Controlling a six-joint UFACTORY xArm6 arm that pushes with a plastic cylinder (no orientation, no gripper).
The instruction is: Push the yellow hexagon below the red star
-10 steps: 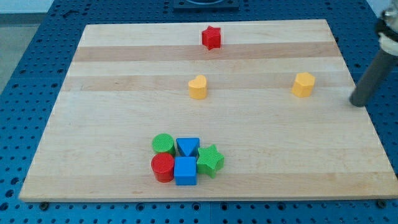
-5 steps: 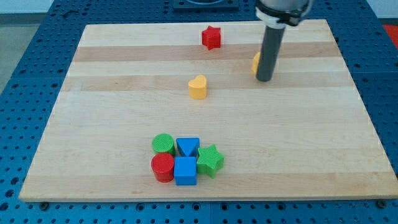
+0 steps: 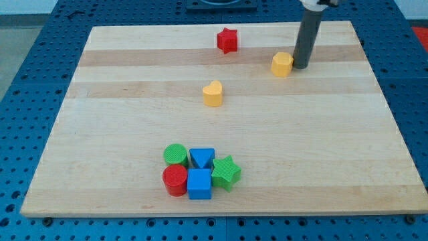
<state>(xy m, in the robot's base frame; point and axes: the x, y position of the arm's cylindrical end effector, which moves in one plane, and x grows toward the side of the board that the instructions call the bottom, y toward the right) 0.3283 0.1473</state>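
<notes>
The yellow hexagon (image 3: pixel 282 64) sits on the wooden board (image 3: pixel 120 120) toward the view's upper right. The red star (image 3: pixel 227 40) lies near the view's top, left of the hexagon and a little higher. My tip (image 3: pixel 300 66) stands just right of the yellow hexagon, close against its right side. A yellow heart (image 3: pixel 212 94) lies below the red star, near the board's middle.
A cluster sits near the view's bottom: a green cylinder (image 3: pixel 176 155), a blue triangle (image 3: pixel 202 158), a green star (image 3: pixel 226 173), a red cylinder (image 3: pixel 175 179) and a blue cube (image 3: pixel 199 184).
The yellow hexagon has moved up and left from the right side of the board. My tip came in from the right edge, passed in front of the hexagon, and now stands at its right side.
</notes>
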